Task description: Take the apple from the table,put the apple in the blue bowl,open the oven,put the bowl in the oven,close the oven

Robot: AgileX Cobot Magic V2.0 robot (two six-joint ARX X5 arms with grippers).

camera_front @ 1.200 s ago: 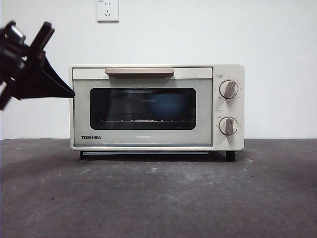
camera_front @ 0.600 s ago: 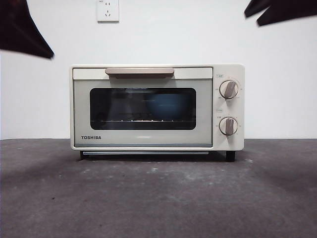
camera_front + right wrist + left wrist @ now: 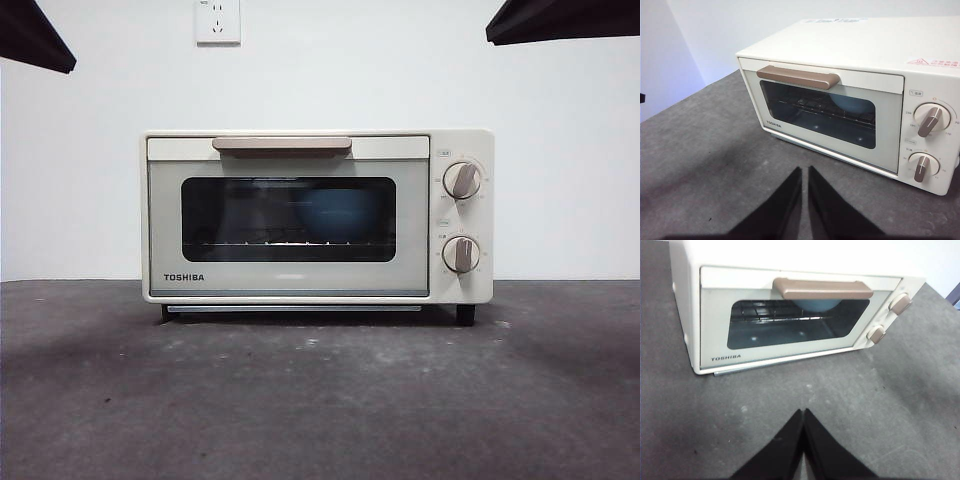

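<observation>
Left gripper [image 3: 803, 415]: two black wedge-shaped jaws pressing together at the tips, gripping nothing, hanging above bare table [image 3: 850, 400] in front of the oven [image 3: 790, 320]. Right gripper [image 3: 804, 172]: matte black jaws nearly meeting, a thin slit showing between them, also gripping nothing and sitting clear of the oven's front corner. In the front view both arms are showing only as dark tips at the top corners.

Oven door is sitting closed: smooth cream-white casing with rounded edges, dark glossy window, taupe bar handle [image 3: 281, 146] running along the top of the door, two round knobs [image 3: 461, 181] stacked on the panel beside the door. Blue bowl [image 3: 335, 215] is showing through the glass, resting on the wire rack [image 3: 765, 314], matte and rounded. Apple cannot be made out.

Table is lying dark grey, rough, mottled with pale scuffs. Plain white wall behind, with a white socket plate [image 3: 217, 21] above the oven.
</observation>
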